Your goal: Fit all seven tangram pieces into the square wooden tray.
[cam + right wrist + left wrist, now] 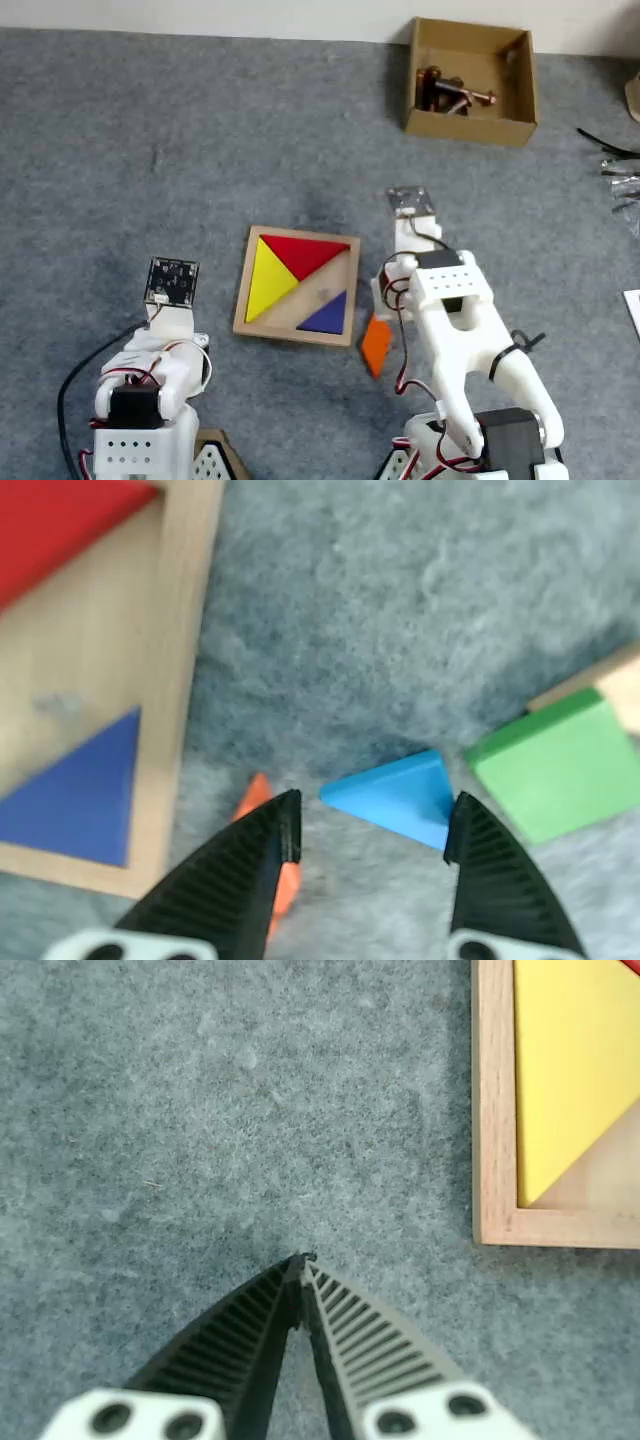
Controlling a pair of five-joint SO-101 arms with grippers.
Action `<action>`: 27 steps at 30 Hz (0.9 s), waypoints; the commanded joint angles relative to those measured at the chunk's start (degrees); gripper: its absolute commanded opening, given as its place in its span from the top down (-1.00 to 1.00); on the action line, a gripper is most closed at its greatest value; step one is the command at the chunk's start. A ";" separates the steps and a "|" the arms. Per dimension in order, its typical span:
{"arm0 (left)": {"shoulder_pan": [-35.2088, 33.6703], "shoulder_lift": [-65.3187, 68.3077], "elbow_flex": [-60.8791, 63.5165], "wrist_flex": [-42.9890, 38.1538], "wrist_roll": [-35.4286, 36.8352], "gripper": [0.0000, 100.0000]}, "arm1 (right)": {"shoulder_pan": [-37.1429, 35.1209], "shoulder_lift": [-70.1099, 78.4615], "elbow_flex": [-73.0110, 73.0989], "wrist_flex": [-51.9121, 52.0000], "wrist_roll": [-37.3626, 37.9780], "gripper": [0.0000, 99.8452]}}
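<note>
The square wooden tray (pixel 243 310) lies mid-table with a red triangle (pixel 300 253), a yellow triangle (pixel 268 280) and a dark blue triangle (pixel 327 315) in it. An orange piece (pixel 376 345) lies on the carpet off its near right corner. My right gripper (pixel 372 815) is open just right of the tray, with a light blue triangle (pixel 400 795) between its fingertips. A green piece (pixel 545 765) and a tan piece (pixel 610 685) lie beside it. The orange piece (pixel 275 875) is partly behind one finger. My left gripper (pixel 300 1260) is shut and empty over carpet, left of the tray's corner (pixel 495 1225).
A cardboard box (pixel 415 75) holding copper-coloured metal parts stands at the back right. Loose cables (pixel 615 165) lie at the right edge. The right arm (pixel 450 300) covers the pieces right of the tray. Grey carpet spreads open at the left and back.
</note>
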 commanded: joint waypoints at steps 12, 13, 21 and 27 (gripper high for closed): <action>0.66 -0.57 1.01 0.18 0.09 0.99 | -8.57 -2.86 -2.24 13.58 -3.52 0.55; 0.66 -0.57 1.01 0.18 0.09 0.99 | -8.57 -2.86 -2.24 13.58 -3.52 0.55; 0.66 -0.57 1.01 0.18 0.09 0.99 | -8.40 -2.86 -2.68 13.58 -1.49 0.55; 0.66 -0.57 1.01 0.18 0.09 0.99 | -8.22 -2.86 -2.77 13.58 12.13 0.55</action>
